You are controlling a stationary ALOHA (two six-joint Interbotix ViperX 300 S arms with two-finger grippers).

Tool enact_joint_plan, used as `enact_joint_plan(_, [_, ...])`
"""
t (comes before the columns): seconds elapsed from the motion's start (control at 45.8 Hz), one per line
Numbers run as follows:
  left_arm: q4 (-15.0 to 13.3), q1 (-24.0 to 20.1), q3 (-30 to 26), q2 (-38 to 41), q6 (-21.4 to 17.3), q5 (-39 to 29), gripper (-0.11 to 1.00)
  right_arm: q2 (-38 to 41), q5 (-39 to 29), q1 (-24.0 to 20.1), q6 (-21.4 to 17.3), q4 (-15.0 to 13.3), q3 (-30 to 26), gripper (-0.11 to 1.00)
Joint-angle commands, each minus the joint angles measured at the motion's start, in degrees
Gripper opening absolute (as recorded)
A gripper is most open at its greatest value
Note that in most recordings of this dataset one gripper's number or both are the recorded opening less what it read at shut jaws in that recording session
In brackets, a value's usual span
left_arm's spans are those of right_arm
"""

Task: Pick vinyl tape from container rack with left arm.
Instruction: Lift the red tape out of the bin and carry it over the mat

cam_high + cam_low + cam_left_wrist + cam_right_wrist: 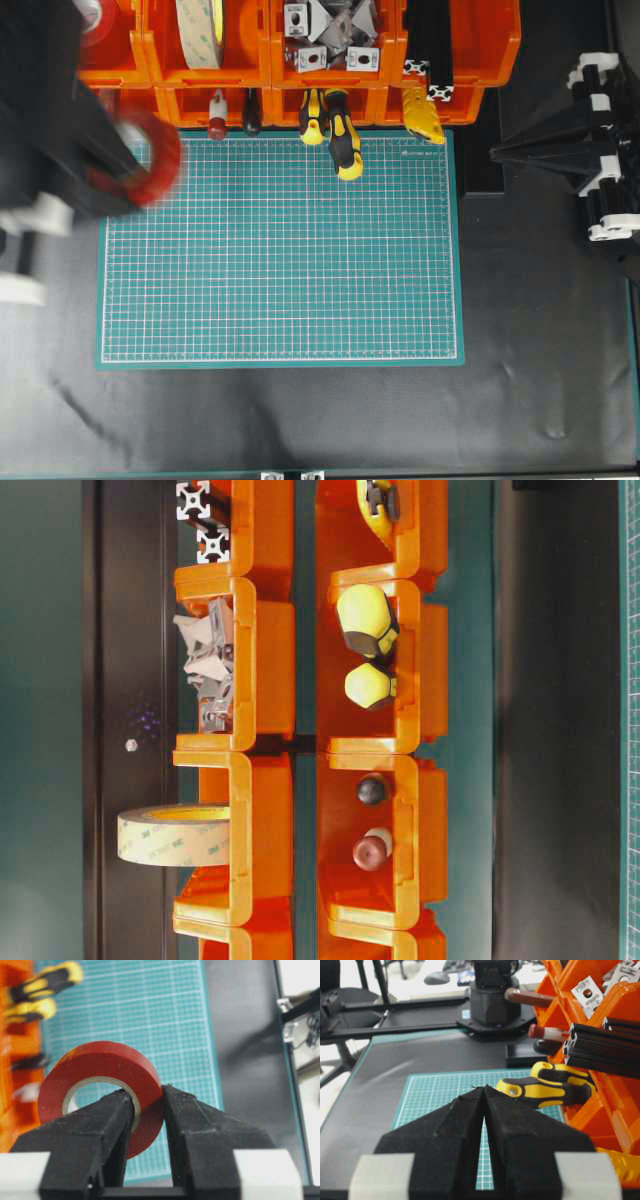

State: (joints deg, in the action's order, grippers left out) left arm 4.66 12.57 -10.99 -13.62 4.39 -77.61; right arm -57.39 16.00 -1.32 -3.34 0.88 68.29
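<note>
Vinyl tape (100, 1067): glossy red roll, pale inner core, wall clamped between left gripper (149, 1097) fingers; right gripper (484, 1091) closed empty

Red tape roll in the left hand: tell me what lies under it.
Under the vinyl tape, pinched by the left hand, lies the green cutting mat. The overhead view places it at the mat's upper left corner, near the orange rack. The roll and arm cover whatever lies directly beneath.

Left gripper (150, 1105) clamped; right gripper (484, 1091) fingers together.
</note>
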Motion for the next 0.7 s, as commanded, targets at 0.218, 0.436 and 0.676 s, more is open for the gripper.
enact_joint_plan(0.218, [0.1, 2.1, 14.4, 6.3, 0.1, 16.0, 0.18, -1.3, -2.5, 0.0, -0.2, 0.2, -2.5, 0.0])
enact_joint_plan(0.436, [0.1, 2.4, 18.8, 12.8, -0.3, 21.6, 0.18, -2.5, -4.2, 0.0, -0.3, 0.1, -2.9, 0.0])
enact_joint_plan(0.676, [0.1, 2.0, 20.4, 20.1, -0.8, 26.3, 0.18, -2.7, -4.2, -0.1, -0.3, 0.1, -3.0, 0.0])
